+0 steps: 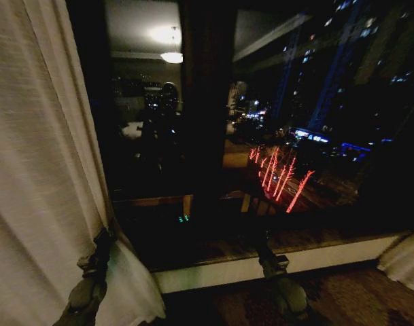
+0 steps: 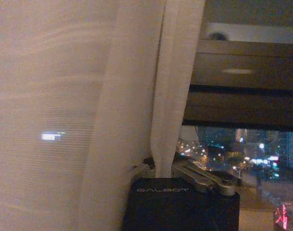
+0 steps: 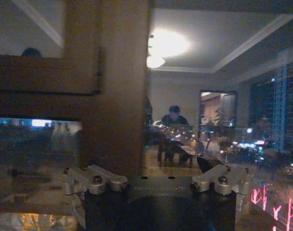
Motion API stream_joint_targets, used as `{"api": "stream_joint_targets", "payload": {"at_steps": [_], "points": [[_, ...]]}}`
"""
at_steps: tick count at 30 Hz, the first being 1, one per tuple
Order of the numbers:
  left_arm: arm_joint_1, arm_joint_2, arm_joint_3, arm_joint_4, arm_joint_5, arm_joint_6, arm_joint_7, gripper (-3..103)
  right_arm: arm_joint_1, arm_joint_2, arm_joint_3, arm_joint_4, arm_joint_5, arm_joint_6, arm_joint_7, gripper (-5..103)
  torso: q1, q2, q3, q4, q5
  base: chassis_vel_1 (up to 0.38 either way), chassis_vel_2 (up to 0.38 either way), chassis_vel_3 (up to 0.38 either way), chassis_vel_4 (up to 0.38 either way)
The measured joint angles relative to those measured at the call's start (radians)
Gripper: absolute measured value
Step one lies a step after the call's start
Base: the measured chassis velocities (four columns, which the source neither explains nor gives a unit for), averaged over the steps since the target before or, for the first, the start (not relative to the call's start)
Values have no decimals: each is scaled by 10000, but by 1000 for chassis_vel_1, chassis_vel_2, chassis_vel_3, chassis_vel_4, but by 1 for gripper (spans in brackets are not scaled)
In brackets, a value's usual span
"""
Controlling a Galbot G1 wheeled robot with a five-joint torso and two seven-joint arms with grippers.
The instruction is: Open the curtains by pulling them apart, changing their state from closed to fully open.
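The left gripper (image 1: 101, 243) pinches the curtains' (image 1: 37, 170) edge (a cream fold between its fingers). The right gripper (image 3: 158, 180) hangs spread before the window (image 1: 295, 136), holding nothing.

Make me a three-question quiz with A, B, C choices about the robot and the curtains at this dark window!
1. Where is the left gripper?
A. at the edge of the left curtain
B. on the carpet
C. high on the window glass

2. What colour is the left curtain?
A. bright red
B. cream-white
C. dark blue

3. What are the right gripper's fingers doing?
A. pinching a curtain
B. holding a cup
C. spread open, holding nothing

Answers:
1 A: the head view shows it against the fabric's edge, low near the sill.
2 B: the cloth looks pale cream in the head and left wrist views.
3 C: the right wrist view shows both fingers apart before the window glass, with nothing between them.
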Motion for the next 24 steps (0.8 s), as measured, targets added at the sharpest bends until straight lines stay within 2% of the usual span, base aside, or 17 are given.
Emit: {"api": "stream_joint_targets", "payload": {"at_steps": [6,10,12,24], "points": [[159,-163,-28,-65,151,-58,-59,0,0,0,0,0,0,0,0,100,0,-1,-1,-3,6,377,331,-380,-333],[187,-179,-45,-75,186,-76,-69,0,0,0,0,0,0,0,0,100,3,-2,1,-2,-6,427,230,-402,-241],[225,-179,-81,-91,195,-79,-83,0,0,0,0,0,0,0,0,100,2,-2,1,1,4,480,237,-487,-265],[387,-174,-160,-122,226,-191,-98,0,0,0,0,0,0,0,0,100,-1,0,0,-1,-1,471,245,-480,-241]]}}
